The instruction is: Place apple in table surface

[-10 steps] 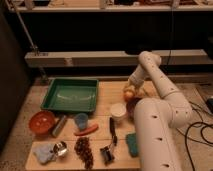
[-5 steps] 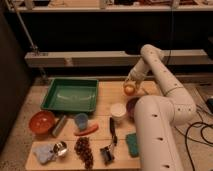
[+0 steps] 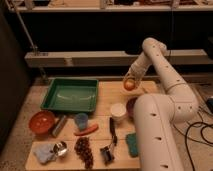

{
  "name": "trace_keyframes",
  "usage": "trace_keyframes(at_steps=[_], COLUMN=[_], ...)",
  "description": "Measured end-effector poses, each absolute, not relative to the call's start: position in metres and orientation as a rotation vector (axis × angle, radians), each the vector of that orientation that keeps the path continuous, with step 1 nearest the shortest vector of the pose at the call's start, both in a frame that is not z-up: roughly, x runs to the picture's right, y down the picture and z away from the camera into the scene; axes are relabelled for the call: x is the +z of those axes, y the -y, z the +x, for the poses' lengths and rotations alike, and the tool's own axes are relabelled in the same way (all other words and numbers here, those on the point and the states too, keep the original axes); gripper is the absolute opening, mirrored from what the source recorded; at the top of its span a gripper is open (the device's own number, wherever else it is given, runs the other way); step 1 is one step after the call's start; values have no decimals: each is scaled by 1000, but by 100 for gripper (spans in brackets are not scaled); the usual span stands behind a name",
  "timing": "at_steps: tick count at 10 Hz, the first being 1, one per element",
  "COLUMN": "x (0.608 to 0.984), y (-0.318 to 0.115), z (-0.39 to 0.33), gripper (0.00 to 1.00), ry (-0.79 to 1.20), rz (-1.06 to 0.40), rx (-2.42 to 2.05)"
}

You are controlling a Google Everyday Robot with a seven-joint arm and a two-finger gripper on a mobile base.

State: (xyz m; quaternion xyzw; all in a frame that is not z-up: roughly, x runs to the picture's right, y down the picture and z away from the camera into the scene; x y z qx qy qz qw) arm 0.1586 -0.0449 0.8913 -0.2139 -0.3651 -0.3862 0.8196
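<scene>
Evidently the apple [image 3: 129,85] is held clenched in the gripper [image 3: 130,81] over the far edge of the table surface [image 3: 108,94]. Carrying it onward, still held, is called for.

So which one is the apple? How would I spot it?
Start at the wooden table, then go right of the green tray to the table's far edge. The apple sits in the gripper there: small, round, yellow-orange, unlike the long carrot.

Dim warm light, dark backdrop; gripper [image 3: 129,82] with apple [image 3: 130,86] above lit table surface [image 3: 108,95]
</scene>
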Motion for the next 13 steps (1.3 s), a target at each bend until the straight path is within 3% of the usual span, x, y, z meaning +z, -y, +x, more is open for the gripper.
trace_keyframes(at_steps=[5, 10, 13], x=[889, 833, 827], y=[46, 30, 29], z=[161, 207, 207], gripper=[0, 0, 0], ry=[778, 776, 770], rz=[-448, -13, 41], rx=[-819, -795, -803])
